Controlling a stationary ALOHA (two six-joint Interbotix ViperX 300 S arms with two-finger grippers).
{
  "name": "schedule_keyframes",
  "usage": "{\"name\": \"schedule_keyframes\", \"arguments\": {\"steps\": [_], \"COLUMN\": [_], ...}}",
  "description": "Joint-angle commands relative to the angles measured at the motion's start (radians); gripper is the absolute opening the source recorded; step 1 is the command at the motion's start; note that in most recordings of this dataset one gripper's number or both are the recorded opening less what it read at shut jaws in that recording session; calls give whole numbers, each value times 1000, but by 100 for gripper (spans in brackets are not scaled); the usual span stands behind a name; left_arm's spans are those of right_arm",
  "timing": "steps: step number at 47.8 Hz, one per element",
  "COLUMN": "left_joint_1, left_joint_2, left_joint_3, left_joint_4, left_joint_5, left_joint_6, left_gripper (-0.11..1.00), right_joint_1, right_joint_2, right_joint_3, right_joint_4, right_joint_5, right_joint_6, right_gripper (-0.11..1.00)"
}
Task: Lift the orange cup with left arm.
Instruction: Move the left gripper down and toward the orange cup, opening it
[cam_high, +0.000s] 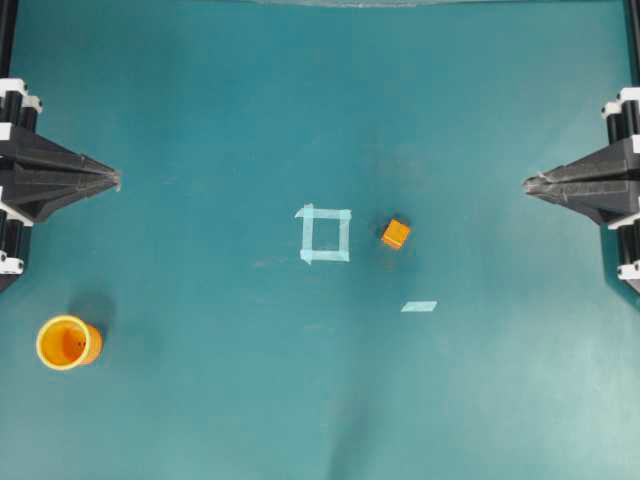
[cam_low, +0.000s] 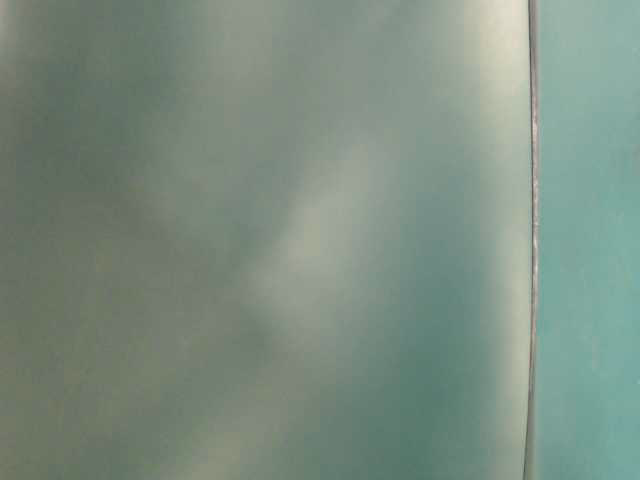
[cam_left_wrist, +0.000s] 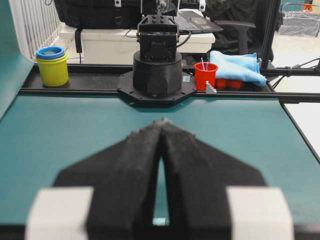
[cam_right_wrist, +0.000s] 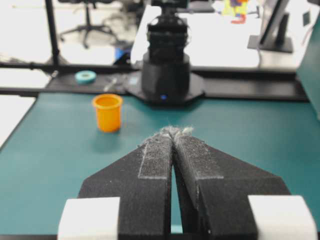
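The orange cup (cam_high: 69, 342) stands upright on the teal table at the front left; the right wrist view shows the orange cup (cam_right_wrist: 107, 112) far off to the left. My left gripper (cam_high: 116, 180) rests at the left edge, well behind the cup, its tips together and nothing between them. From its own camera the left gripper (cam_left_wrist: 163, 121) looks shut, with the cup out of sight. Opposite, the right gripper (cam_high: 527, 183) sits at the right edge, and the right gripper (cam_right_wrist: 174, 131) is shut and empty too.
A small orange cube (cam_high: 395, 233) lies right of a pale tape square (cam_high: 325, 234); a tape strip (cam_high: 419, 306) lies nearer the front. Off the table edge stand a red cup (cam_left_wrist: 205, 75) and a yellow tub (cam_left_wrist: 52, 66). The table-level view shows only blurred teal.
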Motion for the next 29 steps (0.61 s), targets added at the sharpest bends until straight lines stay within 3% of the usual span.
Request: {"name": "schedule_keyframes", "arguments": {"steps": [1,5,29], "left_joint_1": [0,0,-2], "left_joint_2": [-3,-18,-209], "left_joint_3": [-26,-37,-80], "left_joint_4": [8,9,9], "left_joint_5": [40,95,540], "left_joint_6": [2,2,-15], "left_gripper": [-1,4,3], "right_joint_1": [0,2,0], "right_joint_2": [2,6,6], "right_joint_3": [-41,-52,-74], "right_joint_4": [0,0,-2], "right_joint_5": [-2,25,98], "right_joint_6": [-8,-9,-9], "right_gripper": [-1,0,0]}}
